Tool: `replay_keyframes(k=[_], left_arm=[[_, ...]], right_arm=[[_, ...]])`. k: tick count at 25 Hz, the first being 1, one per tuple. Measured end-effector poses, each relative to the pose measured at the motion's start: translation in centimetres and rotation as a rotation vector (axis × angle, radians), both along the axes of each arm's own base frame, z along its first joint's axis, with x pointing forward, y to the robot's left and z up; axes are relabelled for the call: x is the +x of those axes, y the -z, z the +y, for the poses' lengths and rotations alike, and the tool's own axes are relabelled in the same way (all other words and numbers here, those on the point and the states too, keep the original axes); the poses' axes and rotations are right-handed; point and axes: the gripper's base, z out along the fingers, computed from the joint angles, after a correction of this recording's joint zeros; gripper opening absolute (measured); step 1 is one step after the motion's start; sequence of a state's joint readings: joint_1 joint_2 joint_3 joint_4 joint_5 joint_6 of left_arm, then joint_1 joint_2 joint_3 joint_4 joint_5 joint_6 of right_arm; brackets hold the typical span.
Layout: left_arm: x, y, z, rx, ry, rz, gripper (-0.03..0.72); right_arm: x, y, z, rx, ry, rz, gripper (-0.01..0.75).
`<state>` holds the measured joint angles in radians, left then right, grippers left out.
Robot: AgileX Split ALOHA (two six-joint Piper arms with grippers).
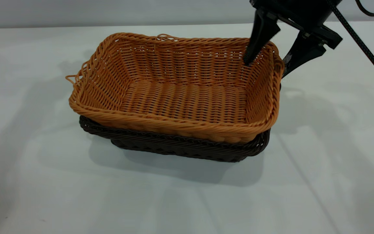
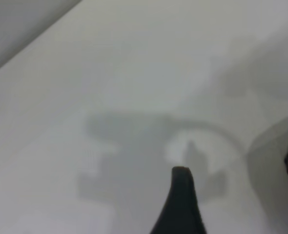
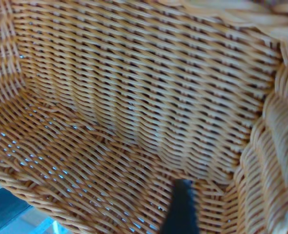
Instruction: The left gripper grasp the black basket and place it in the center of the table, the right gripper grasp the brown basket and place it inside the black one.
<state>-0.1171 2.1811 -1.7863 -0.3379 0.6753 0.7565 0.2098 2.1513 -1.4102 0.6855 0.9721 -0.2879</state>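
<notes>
The brown basket sits nested inside the black basket in the middle of the table. Only the black basket's front rim and lower wall show beneath it. My right gripper is open and straddles the brown basket's right end wall, with one finger inside and one outside. The inner finger shows against the brown weave in the right wrist view. My left gripper is out of the exterior view. It hovers open and empty over bare table, with one dark finger in sight.
The white tabletop spreads wide on all sides of the stacked baskets. A black cable runs down from the right arm at the far right. Loose strand loops stick out at the brown basket's left end.
</notes>
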Motion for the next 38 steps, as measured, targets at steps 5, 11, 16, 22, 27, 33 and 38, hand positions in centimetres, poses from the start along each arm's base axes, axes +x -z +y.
replay_keyframes(k=[5,11,16,22,27,33,38], left_arm=[[-0.9,-4.7,0.1,-0.010,-0.002,-0.102,0.541],[-5.3,-14.0,0.5,-0.053,-0.013,-0.221,0.541],[-11.2,-20.1,0.9,-0.092,-0.019,-0.180,0.541],[-17.7,-24.6,1.7,-0.136,-0.126,-0.098,0.541],[-21.4,-27.7,2.2,-0.236,-0.250,-0.153,0.541],[-25.6,-27.0,3.2,-0.223,-0.331,-0.139,0.541],[-31.1,-24.1,4.3,-0.164,-0.356,-0.118,0.541]], right_arm=[[0.1,-3.4,-0.7,-0.002,0.000,-0.110,0.611],[-2.1,-13.9,-2.1,0.000,-0.005,-0.388,0.595],[-7.3,-23.3,-3.0,0.045,-0.014,-0.634,0.589],[-16.1,-29.5,-4.3,0.071,-0.092,-0.762,0.587],[-21.4,-29.5,-5.3,0.075,-0.098,-0.808,0.586],[-27.7,-26.9,-6.4,0.077,-0.102,-0.835,0.586],[-33.3,-24.2,-7.6,0.066,-0.113,-0.907,0.586]])
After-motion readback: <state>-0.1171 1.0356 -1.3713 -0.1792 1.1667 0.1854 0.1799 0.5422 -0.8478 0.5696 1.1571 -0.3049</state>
